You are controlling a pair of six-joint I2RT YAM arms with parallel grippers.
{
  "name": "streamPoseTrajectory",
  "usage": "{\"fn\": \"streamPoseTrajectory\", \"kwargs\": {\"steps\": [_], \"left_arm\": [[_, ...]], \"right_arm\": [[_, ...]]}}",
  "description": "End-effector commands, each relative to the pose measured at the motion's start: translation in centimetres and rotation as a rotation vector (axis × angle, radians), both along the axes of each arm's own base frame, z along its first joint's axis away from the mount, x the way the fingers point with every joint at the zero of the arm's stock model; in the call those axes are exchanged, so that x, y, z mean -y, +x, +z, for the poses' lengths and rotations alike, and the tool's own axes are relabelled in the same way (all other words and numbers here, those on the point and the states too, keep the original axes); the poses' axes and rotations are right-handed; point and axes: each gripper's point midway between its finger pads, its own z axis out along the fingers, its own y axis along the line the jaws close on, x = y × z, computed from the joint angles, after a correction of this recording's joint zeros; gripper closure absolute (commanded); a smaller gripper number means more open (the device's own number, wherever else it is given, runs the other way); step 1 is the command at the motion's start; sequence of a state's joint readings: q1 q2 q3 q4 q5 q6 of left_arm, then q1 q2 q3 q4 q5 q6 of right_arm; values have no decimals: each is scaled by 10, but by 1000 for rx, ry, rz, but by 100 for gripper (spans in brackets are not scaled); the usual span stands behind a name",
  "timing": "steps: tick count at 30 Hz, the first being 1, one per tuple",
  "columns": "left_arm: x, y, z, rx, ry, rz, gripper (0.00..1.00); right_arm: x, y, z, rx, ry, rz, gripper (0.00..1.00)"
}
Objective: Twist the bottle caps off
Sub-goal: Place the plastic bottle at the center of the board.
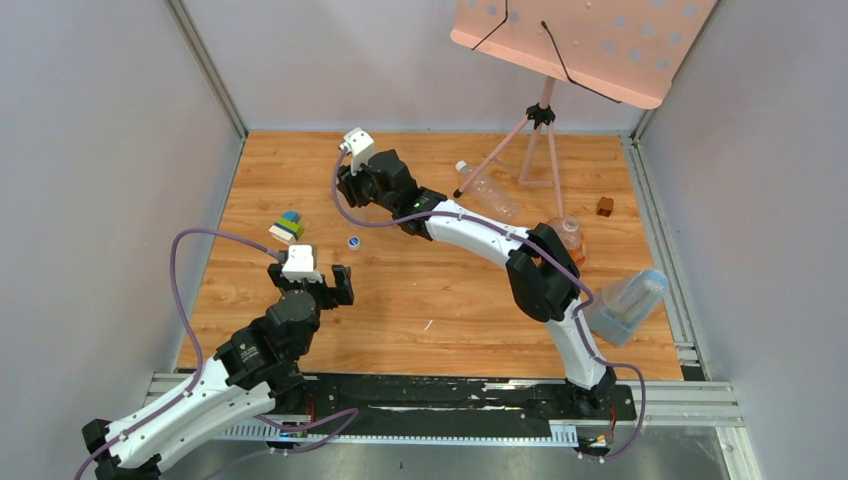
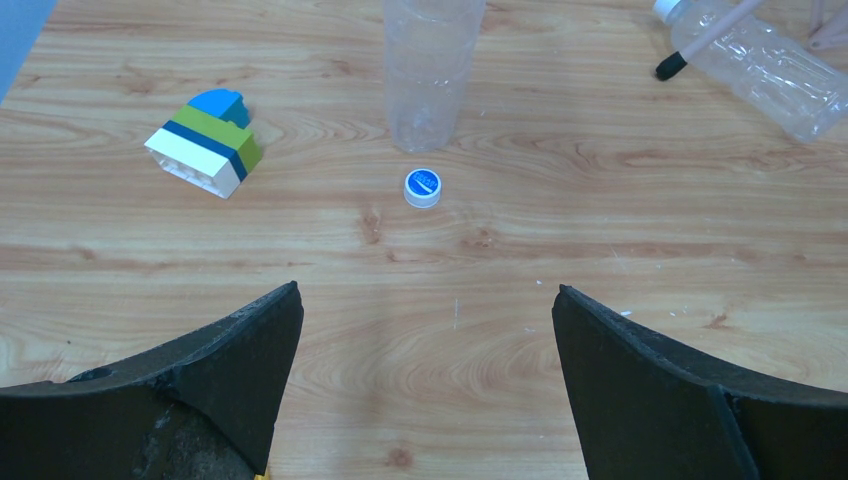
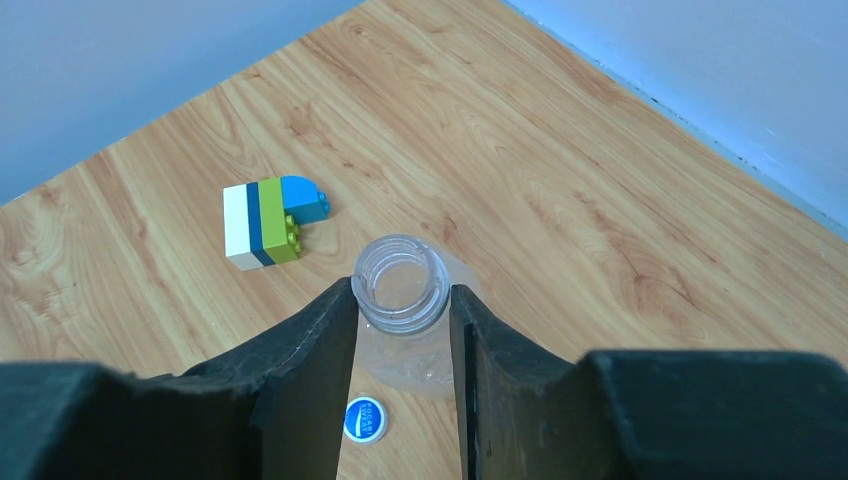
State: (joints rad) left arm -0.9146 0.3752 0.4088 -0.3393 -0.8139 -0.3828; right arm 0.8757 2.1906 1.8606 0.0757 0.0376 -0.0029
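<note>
I see a wooden table (image 1: pixel 430 300) with light brown boards. Plain grey walls (image 1: pixel 100 150) stand on three sides of it. At the back, a pink board (image 1: pixel 590 40) full of little holes sits on a thin tripod (image 1: pixel 541 115). A metal rail (image 1: pixel 690 400) runs along the near edge.

One printed marking is visible: a round blue label with white lettering on the top face of the bottle cap (image 2: pixel 423 186). In the right wrist view the lettering on this bottle cap (image 3: pixel 365 418) appears as short white lines, too small to read. No other text is legible.
</note>
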Motion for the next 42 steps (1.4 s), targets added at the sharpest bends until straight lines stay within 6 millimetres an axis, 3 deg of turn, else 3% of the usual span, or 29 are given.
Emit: {"fn": "streamPoseTrajectory", "kwargs": {"steps": [1, 11, 23, 28, 35, 39, 42], "left_arm": [[2, 3, 10, 30, -37, 12, 0], [1, 3, 10, 31, -26, 12, 0], [2, 4, 11, 34, -25, 9, 0], [4, 4, 11, 35, -23, -3, 0], [14, 5, 17, 67, -9, -67, 0], [26, 4, 20, 75, -9, -135, 0], [46, 3, 22, 81, 8, -243, 0]], "right_arm": [[-7, 0, 12, 17, 15, 25, 59], [-11, -6, 15, 7, 23, 62, 51], [-12, -5, 21, 11, 27, 62, 50], [-8, -14, 30, -26, 52, 63, 46], [20, -51, 59, -2, 79, 136, 28], [52, -55, 62, 1, 78, 84, 26], [86, -50, 59, -19, 84, 4, 26]]}}
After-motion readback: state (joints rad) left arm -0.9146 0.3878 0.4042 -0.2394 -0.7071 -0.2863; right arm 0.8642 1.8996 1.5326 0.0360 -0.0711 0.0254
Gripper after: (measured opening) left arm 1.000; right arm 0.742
